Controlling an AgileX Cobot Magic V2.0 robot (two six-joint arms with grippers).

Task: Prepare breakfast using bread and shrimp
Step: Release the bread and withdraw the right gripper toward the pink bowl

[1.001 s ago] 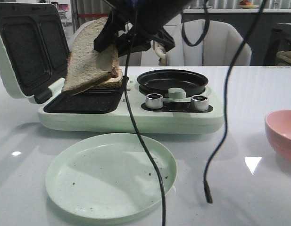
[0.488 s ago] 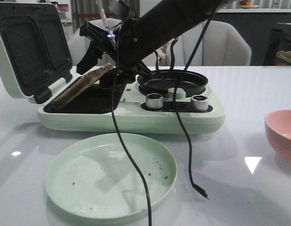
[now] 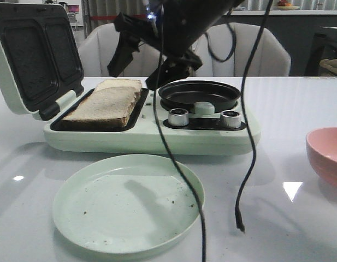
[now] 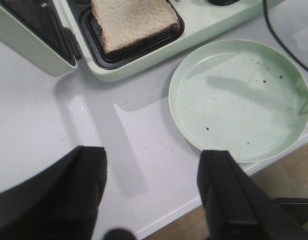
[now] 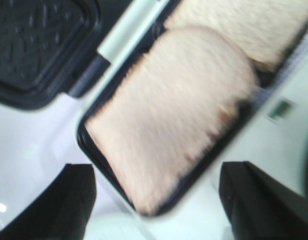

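Bread [image 3: 105,103] is lying flat in the sandwich maker's [image 3: 152,131] open tray at left centre of the front view, with the right pincer [image 3: 136,61] hovering above it, fingers apart and gripping nothing. The left pincer [image 4: 151,192] is hanging partly open over the tabletop [image 4: 44,130], beside a pale green plate [image 4: 238,100].

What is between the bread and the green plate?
Only the sandwich maker's pale green front edge and a strip of bare white table separate the bread from the green plate, seen in the front view.
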